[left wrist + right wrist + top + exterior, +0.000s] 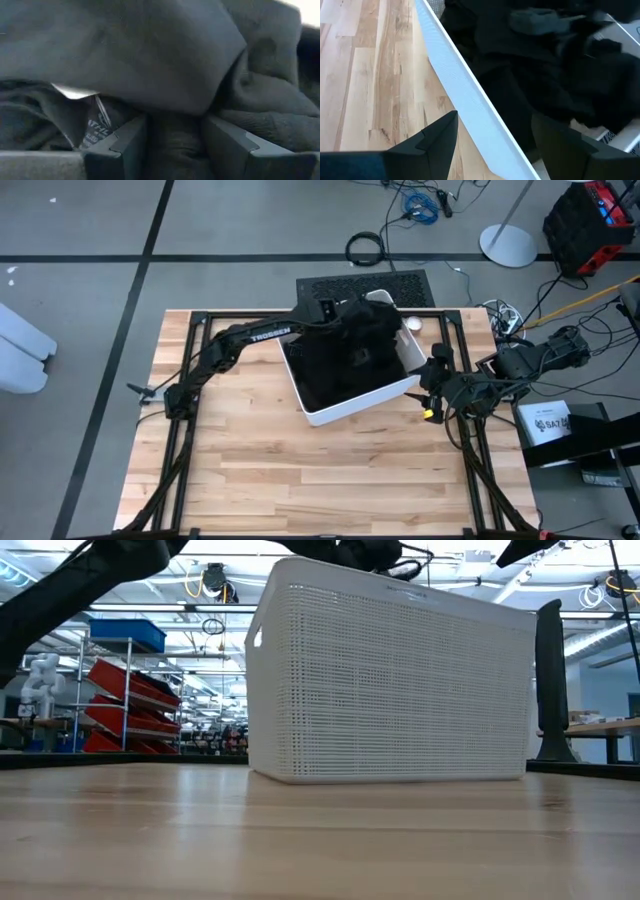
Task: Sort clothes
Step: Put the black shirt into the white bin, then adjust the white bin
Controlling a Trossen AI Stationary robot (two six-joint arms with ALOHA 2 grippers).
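1. The wooden table (300,480) is bare along its near side.
2. The right gripper (492,135) hangs spread wide, holding nothing, straddling the white bin's (355,402) rim.
3. Black clothes (345,355) fill the bin.
4. The left gripper (175,145) reaches into the pile, its fingers (127,142) part open among dark fabric folds.

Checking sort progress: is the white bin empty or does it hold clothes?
Holds clothes: the white bin stands upright on the table with dark garments heaped inside, rising above its rim; the left claw reaches into them.
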